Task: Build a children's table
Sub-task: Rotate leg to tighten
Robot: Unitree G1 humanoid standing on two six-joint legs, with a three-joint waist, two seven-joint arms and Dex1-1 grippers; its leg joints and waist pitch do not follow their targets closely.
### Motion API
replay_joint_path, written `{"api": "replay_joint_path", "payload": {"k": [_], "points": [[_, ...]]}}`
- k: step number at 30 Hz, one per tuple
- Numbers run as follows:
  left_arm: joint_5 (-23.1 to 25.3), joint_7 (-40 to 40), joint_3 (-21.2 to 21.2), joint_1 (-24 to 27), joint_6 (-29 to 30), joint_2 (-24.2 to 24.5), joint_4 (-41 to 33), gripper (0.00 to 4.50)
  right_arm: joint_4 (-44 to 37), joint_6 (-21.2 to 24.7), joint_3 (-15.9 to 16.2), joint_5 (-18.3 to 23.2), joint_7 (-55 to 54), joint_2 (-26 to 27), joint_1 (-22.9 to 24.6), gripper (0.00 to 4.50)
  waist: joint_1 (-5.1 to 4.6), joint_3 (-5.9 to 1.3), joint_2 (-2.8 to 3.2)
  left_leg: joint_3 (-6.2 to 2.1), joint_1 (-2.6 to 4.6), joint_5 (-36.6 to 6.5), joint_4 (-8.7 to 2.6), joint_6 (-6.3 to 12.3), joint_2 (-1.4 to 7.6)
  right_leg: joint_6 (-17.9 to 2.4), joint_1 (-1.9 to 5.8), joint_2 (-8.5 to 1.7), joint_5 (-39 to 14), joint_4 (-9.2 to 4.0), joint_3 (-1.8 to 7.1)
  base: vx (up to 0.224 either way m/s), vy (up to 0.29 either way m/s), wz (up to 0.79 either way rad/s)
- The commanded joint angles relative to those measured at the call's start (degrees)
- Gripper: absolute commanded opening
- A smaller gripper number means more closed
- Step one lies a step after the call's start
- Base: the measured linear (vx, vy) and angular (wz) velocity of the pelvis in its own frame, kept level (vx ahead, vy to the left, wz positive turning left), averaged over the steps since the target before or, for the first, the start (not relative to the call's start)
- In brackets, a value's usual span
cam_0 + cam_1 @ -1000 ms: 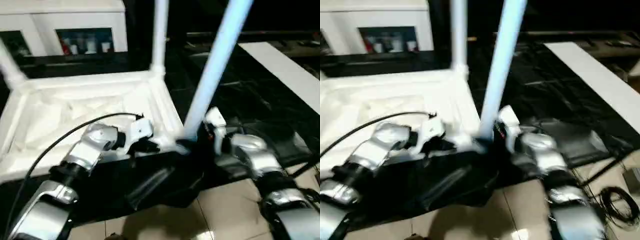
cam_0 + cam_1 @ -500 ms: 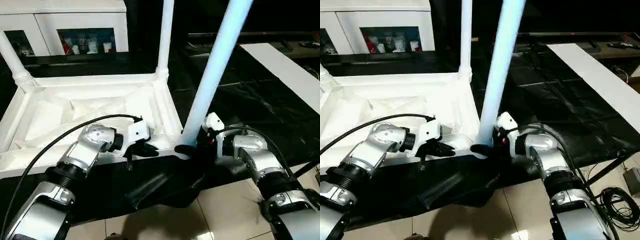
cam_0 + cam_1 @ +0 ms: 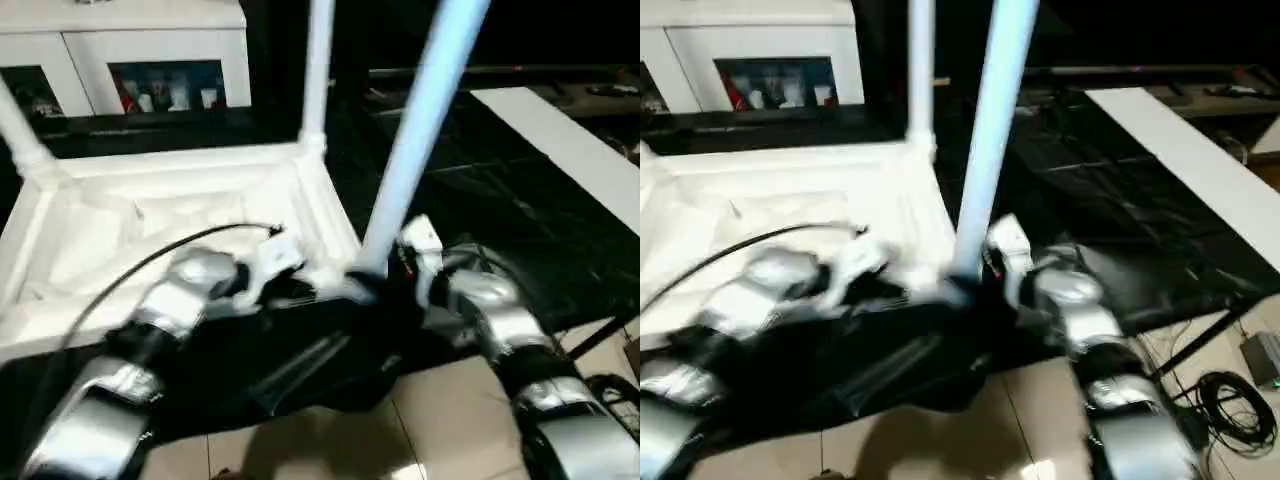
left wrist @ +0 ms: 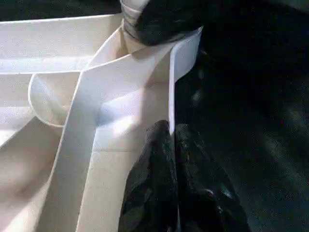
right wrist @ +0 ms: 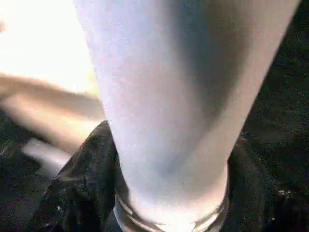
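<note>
**Third leg going into near-right corner socket**

Large white plastic rectangular table top [image 3: 180,215] lies upside down, ribbed underside up, on black sheeting [image 3: 330,370] over a tiled floor. Two long white tapered tube legs already stand in the far corners: one at far left [image 3: 22,135], one at far right [image 3: 318,70]. A third white tube leg [image 3: 415,140] stands at the near-right corner, leaning a bit to the right, foot end at the round corner socket [image 4: 128,19].

Right gripper [image 5: 169,193] has its black fingers [image 5: 79,183] round the base of that leg, one each side, holding it. Left gripper [image 4: 171,145] is pinched narrow on the thin white rim wall [image 4: 170,87] of the top next to that corner, steadying it.

Step in hand, by my read: seating leg no. 3. Whether it's fully home I can't tell; threads show at the base in the right wrist view, so prob. not yet. Next move likely needs the leg brought upright over the socket, then twisted or pressed down while the left keeps the top from sliding.

Vs 0.5 s ago: whole head view has shifted, so camera moved. Grippers, leg and top keep the same arrangement; no clear change otherwise.
</note>
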Motion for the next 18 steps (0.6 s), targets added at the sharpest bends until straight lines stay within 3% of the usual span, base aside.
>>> {"api": "replay_joint_path", "payload": {"k": [1, 2, 5, 10, 11, 12, 14, 18], "points": [[0.0, 5.8, 1.3, -0.9, 2.3, -2.0, 3.4, 0.0, 4.2, 3.2, -2.6, -1.6, -12.5, 0.2, -0.1, 2.7, -0.21, -3.26, 0.58, -1.17, 1.15, -14.7, -4.31, -2.23, 1.87, -11.3, 1.43, -4.02, -14.4, -5.36, 3.04, 0.0, 0.0, 0.0], [-0.3, 8.4, 1.9, -2.3, 2.8, -3.9, 5.7, 0.0, 5.9, 3.5, -3.8, -0.9, -18.3, 2.4, -1.3, 2.7, -0.22, -3.41, 0.6, -1.07, 1.11, -14.1, -4.2, -1.91, 1.82, -11.4, 1.48, -4.0, -12.5, -5.24, 3.08, 0.0, 0.0, 0.0], [0.2, 10.7, 1.8, -3.7, 2.2, -5.2, 8.0, 0.0, 7.5, 2.0, -3.5, -1.5, -22.0, 4.2, -2.9, 2.7, -0.11, -3.65, 0.51, -0.94, 0.85, -12.3, -3.93, -0.53, 1.63, -11.8, 1.82, -3.96, -8.0, -4.96, 3.07, 0.0, 0.0, 0.0], [1.3, 10.6, 1.5, -4.8, 0.2, -5.8, 9.8, 0.0, 9.3, -3.0, -2.9, -1.8, -20.3, 6.0, -5.2, 2.7, 0.21, -3.78, 0.47, -0.8, 0.46, -9.1, -3.75, 1.84, 1.61, -12.5, 2.2, -3.98, -3.4, -4.57, 2.95, 0.0, 0.0, 0.0], [1.3, 10.6, 1.5, -4.9, -0.1, -5.8, 10.1, 0.0, 9.4, -3.5, -2.9, -2.0, -19.8, 6.2, -5.4, 2.7, 0.16, -3.7, 0.49, -0.78, 0.47, -9.6, -3.77, 1.88, 1.64, -12.7, 2.17, -3.96, -3.7, -4.63, 2.92, 0.0, 0.0, 0.0], [1.5, 10.3, 1.4, -4.9, -0.7, -5.7, 10.5, 0.0, 9.1, -4.5, -2.9, -2.0, -18.7, 6.5, -5.7, 3.26, 0.16, -3.63, 0.49, -0.81, 0.48, -9.9, -3.83, 1.88, 1.66, -12.7, 2.15, -3.96, -4.3, -4.69, 2.89, 0.0, 0.0, 0.0], [1.8, 9.5, 1.1, -4.5, -1.6, -5.1, 10.4, 0.0, 8.0, -6.1, -3.3, -1.5, -16.7, 6.6, -5.8, 3.26, 0.17, -3.59, 0.31, -0.86, 0.52, -11.5, -3.9, 1.81, 1.74, -12.4, 2.19, -4.08, -6.9, -4.91, 2.91, 0.0, 0.0, 0.0], [0.4, 5.1, 1.1, -3.3, -3.7, -3.9, 9.6, 0.0, 6.1, -6.8, -2.6, -1.2, -12.1, 4.3, -4.8, 3.7, 0.01, -3.5, 0.22, -0.92, 0.42, -10.9, -3.97, 1.96, 1.78, -12.1, 2.15, -4.13, -7.6, -4.93, 2.9, 0.0, 0.0, 0.0]]}}
